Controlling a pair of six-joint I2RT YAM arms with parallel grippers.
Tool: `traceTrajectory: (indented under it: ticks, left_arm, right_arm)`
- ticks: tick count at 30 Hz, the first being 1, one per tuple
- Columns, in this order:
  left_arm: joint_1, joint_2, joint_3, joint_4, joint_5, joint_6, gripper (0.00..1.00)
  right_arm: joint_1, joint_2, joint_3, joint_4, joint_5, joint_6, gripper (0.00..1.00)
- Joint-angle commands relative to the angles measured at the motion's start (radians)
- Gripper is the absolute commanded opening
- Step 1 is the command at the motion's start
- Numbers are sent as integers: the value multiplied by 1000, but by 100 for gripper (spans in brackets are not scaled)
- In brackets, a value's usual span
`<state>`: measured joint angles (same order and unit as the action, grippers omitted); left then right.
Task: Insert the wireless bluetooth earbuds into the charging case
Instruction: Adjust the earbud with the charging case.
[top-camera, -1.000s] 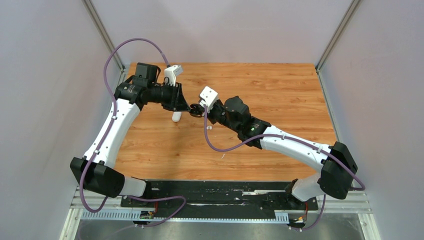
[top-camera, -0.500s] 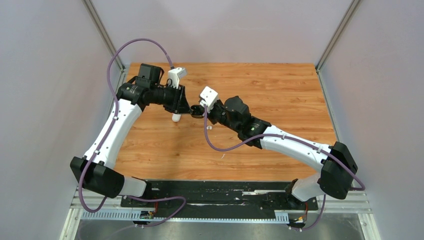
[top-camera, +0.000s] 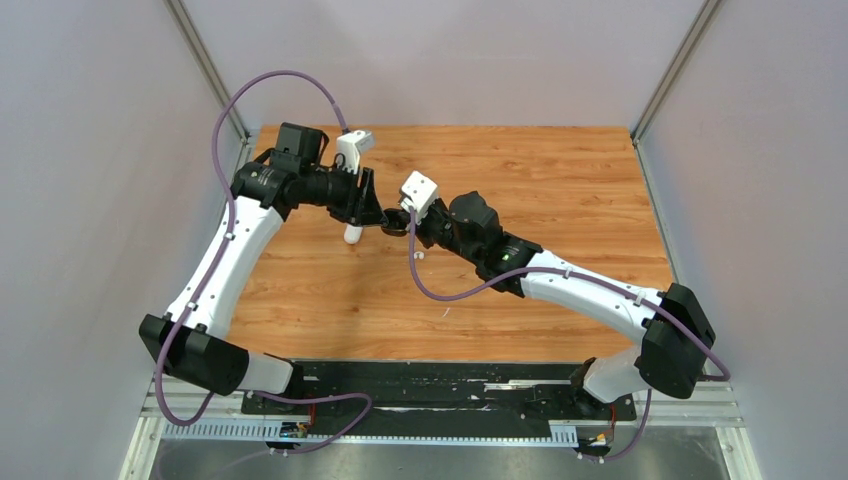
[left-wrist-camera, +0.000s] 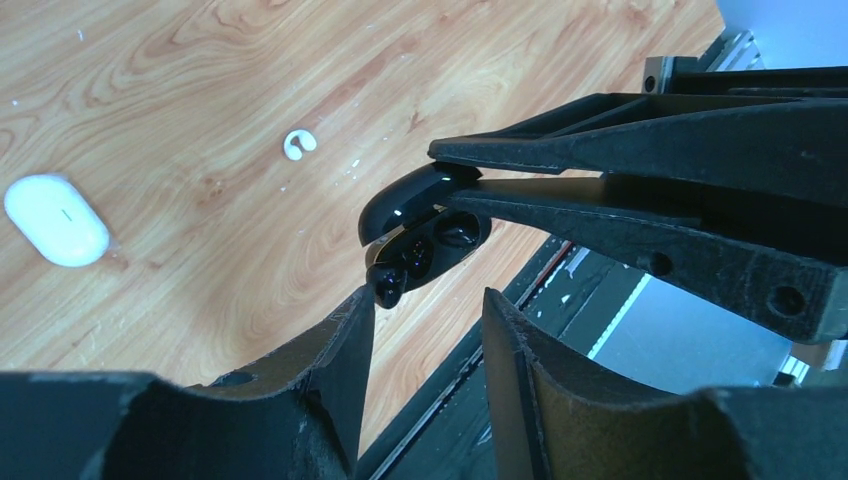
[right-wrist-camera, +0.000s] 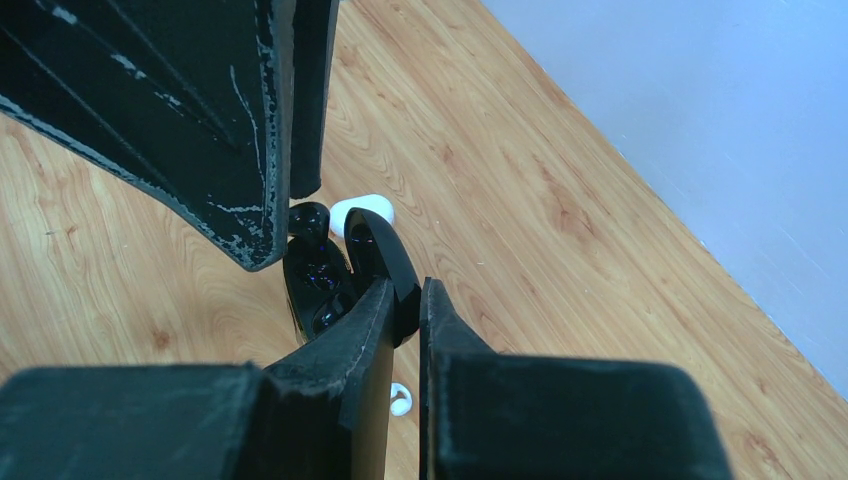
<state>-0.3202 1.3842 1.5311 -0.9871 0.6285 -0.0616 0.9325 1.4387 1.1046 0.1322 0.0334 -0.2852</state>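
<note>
My right gripper (right-wrist-camera: 405, 290) is shut on the lid of an open glossy black charging case (left-wrist-camera: 420, 225) and holds it above the table; it also shows in the top view (top-camera: 400, 222). One black earbud sits in one of the case wells (right-wrist-camera: 318, 280). A second black earbud (left-wrist-camera: 388, 288) sticks out at the case's edge, touching the tip of one finger of my left gripper (left-wrist-camera: 425, 295). The left jaws stand apart, with nothing between them. A closed white case (left-wrist-camera: 55, 220) lies on the table, and a white earbud (left-wrist-camera: 297, 145) lies loose.
In the top view the white case (top-camera: 352, 235) lies just under the left gripper (top-camera: 383, 220). One white earbud lies on the wooden table (top-camera: 560, 180). Grey walls stand on three sides. A black rail runs along the near edge.
My left gripper has shifted slightly right, closer to the black case. The right arm and the case have stayed still.
</note>
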Motion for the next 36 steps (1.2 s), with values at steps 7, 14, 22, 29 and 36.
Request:
traceTrajectory:
  ticks: [7, 14, 22, 29, 36]
  left_arm:
    - [-3, -3, 39, 17, 44, 16, 53]
    - [0, 12, 110, -9, -20, 59, 55]
    - [4, 25, 82, -44, -108, 40, 63]
    - [2, 39, 57, -29, 14, 10, 62]
    - [0, 55, 56, -35, 84, 4, 61]
  right_arm:
    - [-13, -5, 21, 49, -8, 37, 0]
    - [-16, -11, 20, 46, -9, 37, 0]
    - [-18, -9, 29, 43, -8, 38, 0]
    - [-20, -4, 34, 41, -7, 38, 0]
    - [-25, 6, 40, 43, -9, 44, 0]
